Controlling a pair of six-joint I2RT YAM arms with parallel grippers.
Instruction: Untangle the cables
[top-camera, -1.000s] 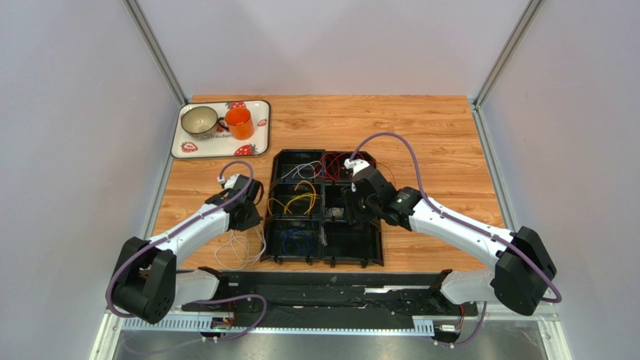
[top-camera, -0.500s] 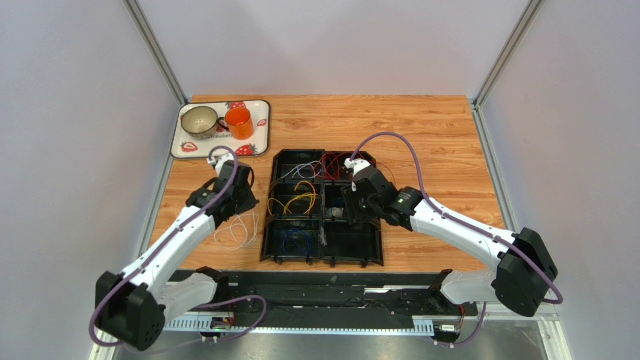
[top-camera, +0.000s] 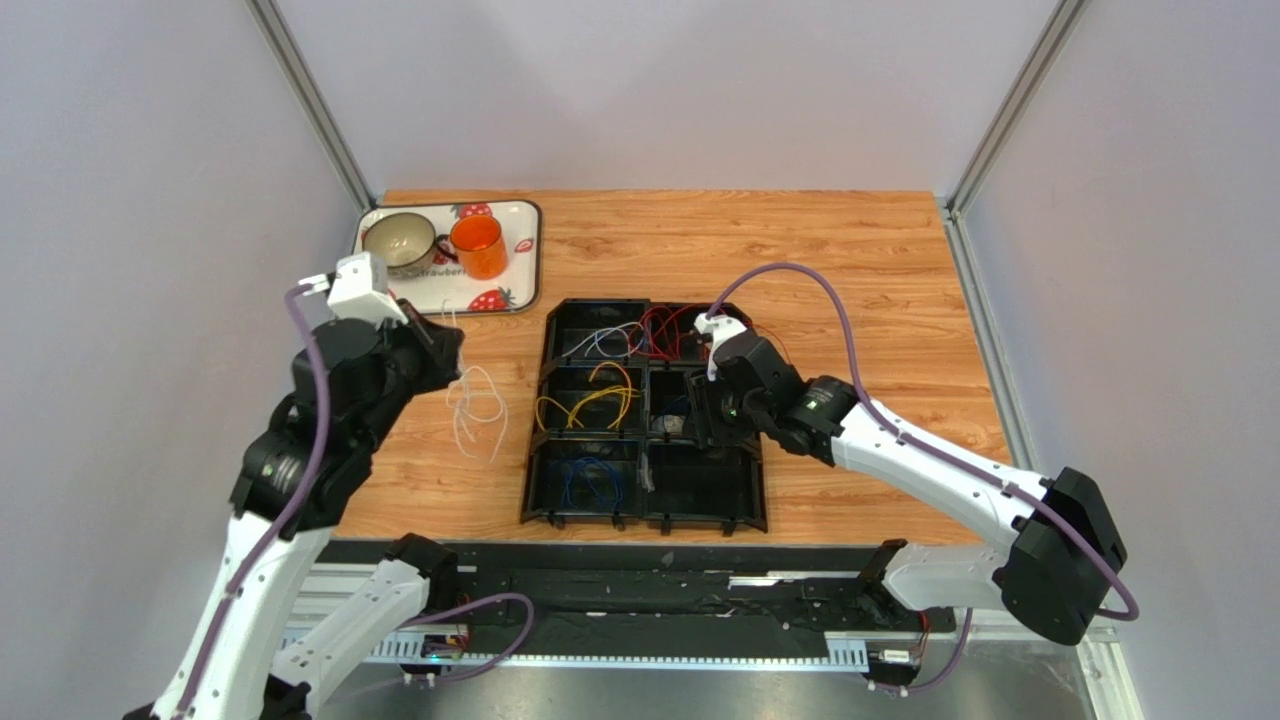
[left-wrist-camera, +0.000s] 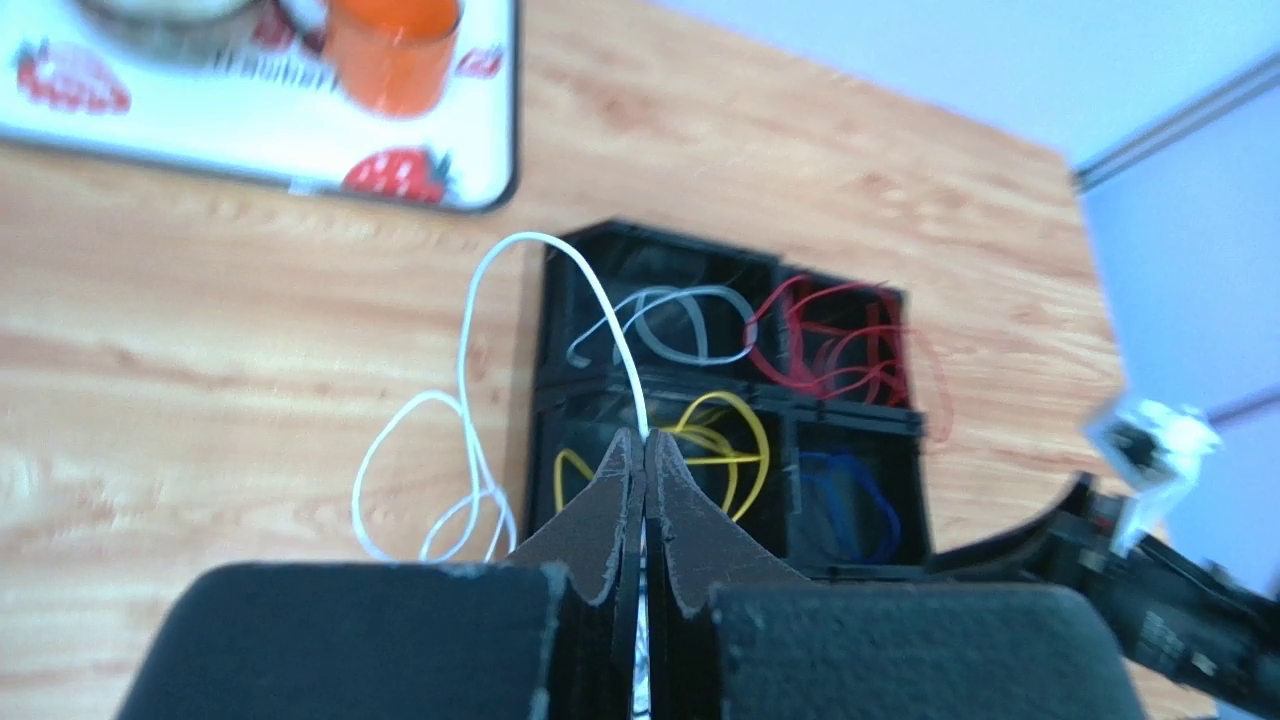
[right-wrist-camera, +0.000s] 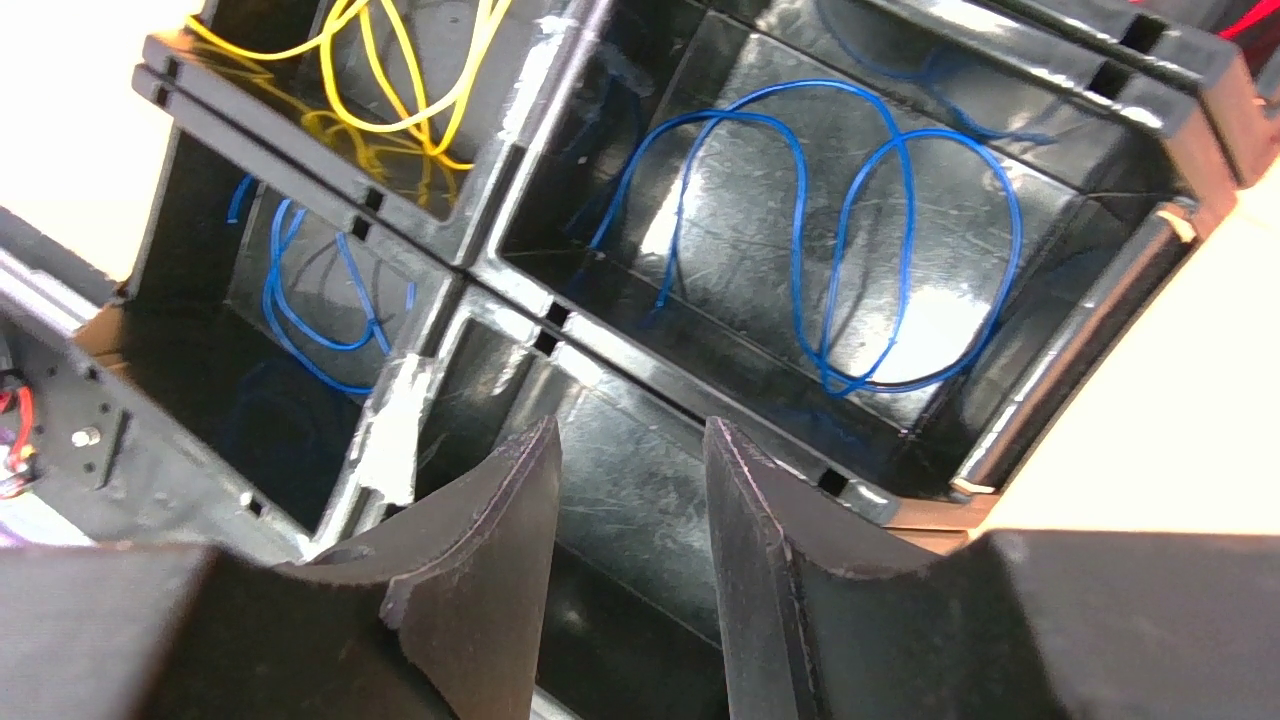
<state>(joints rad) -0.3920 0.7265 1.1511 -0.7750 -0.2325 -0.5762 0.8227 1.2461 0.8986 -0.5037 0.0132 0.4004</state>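
The left gripper (top-camera: 437, 354) is raised above the table (top-camera: 872, 270), left of the organizer (top-camera: 646, 522). Its jaws are pressed together, pinching the white cable (left-wrist-camera: 522, 237). The cable arcs up from the fingertips (left-wrist-camera: 619, 477) and hangs in loops (top-camera: 478, 405) over the wood beside the organizer; contact with the table cannot be determined.

The right gripper (right-wrist-camera: 631, 450) hangs low over the organizer's right column, jaws spread, holding nothing. The compartment directly under its fingers (right-wrist-camera: 504, 510) is bare.

Remaining cables lie in separate compartments:
- red (top-camera: 669, 327), far right;
- grey-white (top-camera: 601, 339), far left;
- yellow (top-camera: 591, 399), middle left;
- blue (right-wrist-camera: 801, 225), middle right, and near left (top-camera: 589, 483).
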